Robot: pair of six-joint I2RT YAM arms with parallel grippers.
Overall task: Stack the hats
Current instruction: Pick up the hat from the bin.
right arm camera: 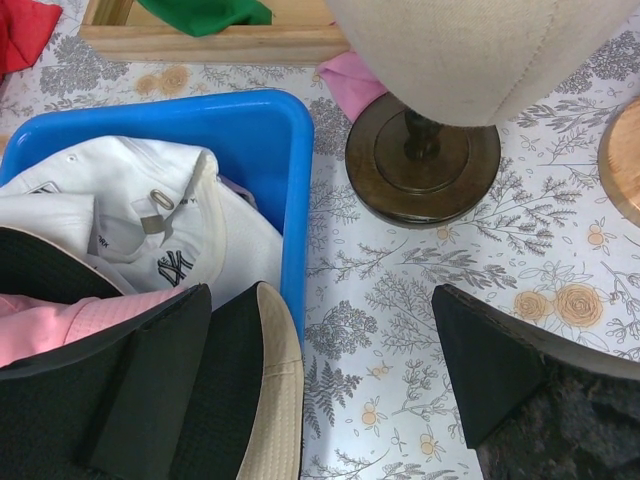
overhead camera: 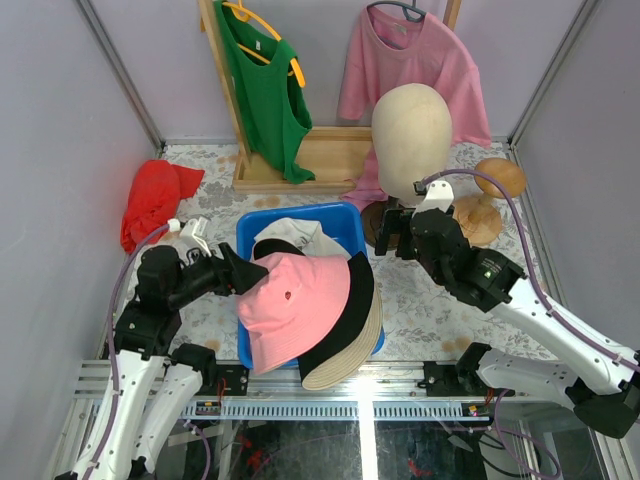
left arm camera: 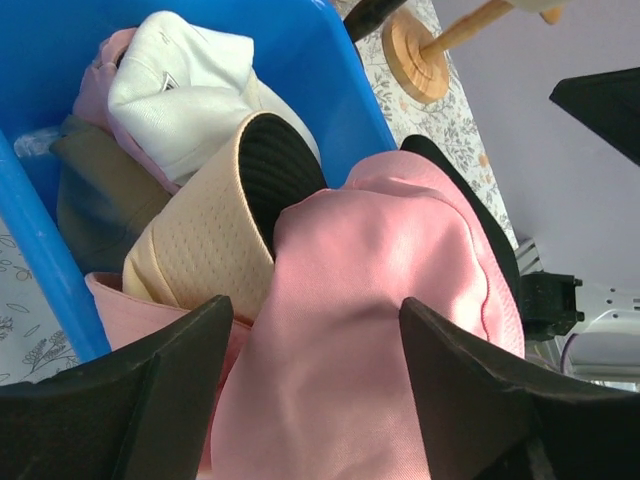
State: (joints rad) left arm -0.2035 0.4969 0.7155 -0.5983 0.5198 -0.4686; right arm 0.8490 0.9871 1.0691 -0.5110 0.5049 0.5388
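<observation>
The pink hat (overhead camera: 295, 300), soft, light and floppy atop the other hats (overhead camera: 345, 345) in the blue bin (overhead camera: 330, 212), seemed best pinched by a crown fold, which the left hand (left arm camera: 315, 302) straddled half-open without yet gripping; the right hand (right arm camera: 322, 293) gaped empty.

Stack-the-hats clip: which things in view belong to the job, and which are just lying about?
Job: pink hat, black-and-tan hat, white cap, all at the blue bin.
Lying about: mannequin head, red cloth, green top, pink T-shirt, wooden stand.
</observation>
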